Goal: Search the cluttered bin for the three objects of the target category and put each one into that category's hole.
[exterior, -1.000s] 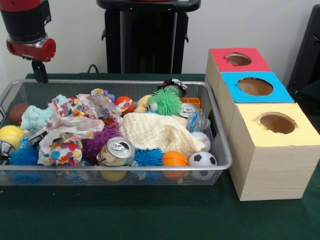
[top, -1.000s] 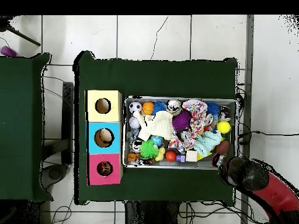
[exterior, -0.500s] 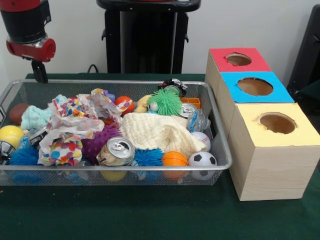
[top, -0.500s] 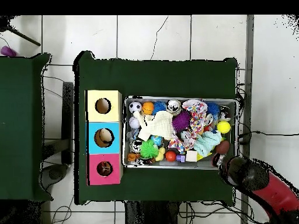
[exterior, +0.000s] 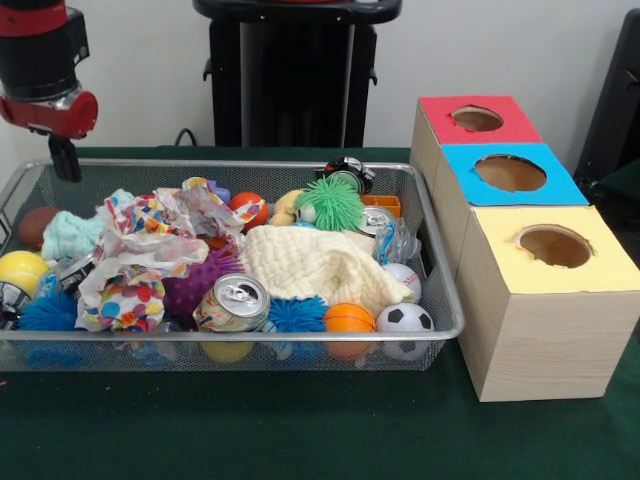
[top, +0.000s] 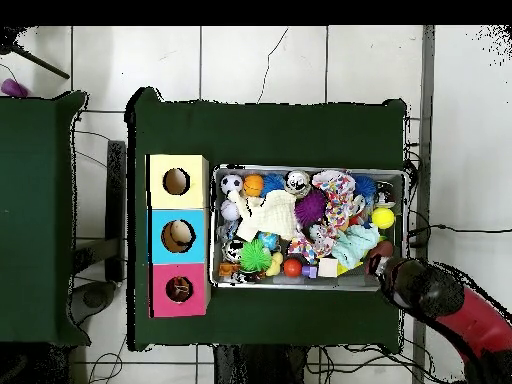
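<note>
A wire mesh bin (exterior: 300,334) holds a jumble of objects: a soda can (exterior: 232,302), a soccer ball (exterior: 404,320), an orange ball (exterior: 348,318), a green spiky ball (exterior: 330,203), a purple spiky ball (exterior: 195,285), a cream cloth (exterior: 315,262) and patterned paper (exterior: 150,240). My gripper (exterior: 66,165) hangs above the bin's far left corner in the front view, holding nothing that I can see. In the overhead view the gripper (top: 380,265) sits over the bin's (top: 310,168) lower right corner. To the side stand three boxes with holes: red (exterior: 477,120), blue (exterior: 510,172), yellow (exterior: 553,245).
A yellow ball (exterior: 20,270) and a brown ball (exterior: 35,225) lie at the bin's left end, below the gripper. A second can (exterior: 375,220) and a baseball (exterior: 403,280) lie near the boxes. The black pedestal (exterior: 295,70) rises behind the bin.
The gripper has shifted a little left in the front view, closer over the bin's corner. Nothing in the bin has moved.
</note>
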Motion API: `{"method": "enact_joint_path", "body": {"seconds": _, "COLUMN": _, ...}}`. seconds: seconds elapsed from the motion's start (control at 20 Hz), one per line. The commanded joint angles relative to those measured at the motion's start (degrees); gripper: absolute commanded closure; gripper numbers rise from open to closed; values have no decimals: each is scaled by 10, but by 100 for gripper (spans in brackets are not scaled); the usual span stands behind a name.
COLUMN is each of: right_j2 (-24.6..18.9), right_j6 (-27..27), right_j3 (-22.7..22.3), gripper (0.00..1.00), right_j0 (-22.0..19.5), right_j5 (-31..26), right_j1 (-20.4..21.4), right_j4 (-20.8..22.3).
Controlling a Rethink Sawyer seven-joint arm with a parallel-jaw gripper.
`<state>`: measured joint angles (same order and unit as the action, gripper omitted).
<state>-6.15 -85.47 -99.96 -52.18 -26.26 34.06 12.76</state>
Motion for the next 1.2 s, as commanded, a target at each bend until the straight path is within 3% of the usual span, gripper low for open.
{"method": "enact_joint_path", "body": {"seconds": 0.05, "right_j2": -61, "right_j6": 21, "right_j3": 48, "gripper": 100, "right_j0": -9, "right_j5": -40, "right_j1": -36, "right_j4": 13}}
{"method": "enact_joint_path", "body": {"seconds": 0.55, "right_j2": -79, "right_j6": 35, "right_j3": 56, "gripper": 100, "right_j0": -33, "right_j5": -13, "right_j1": -72, "right_j4": 28}}
{"method": "enact_joint_path", "body": {"seconds": 0.9, "right_j2": -91, "right_j6": 53, "right_j3": 94, "gripper": 100, "right_j0": -41, "right_j5": -24, "right_j1": -109, "right_j4": 36}}
{"method": "enact_joint_path", "body": {"seconds": 1.2, "right_j2": -92, "right_j6": 51, "right_j3": 97, "gripper": 100, "right_j0": -42, "right_j5": -19, "right_j1": -110, "right_j4": 44}}
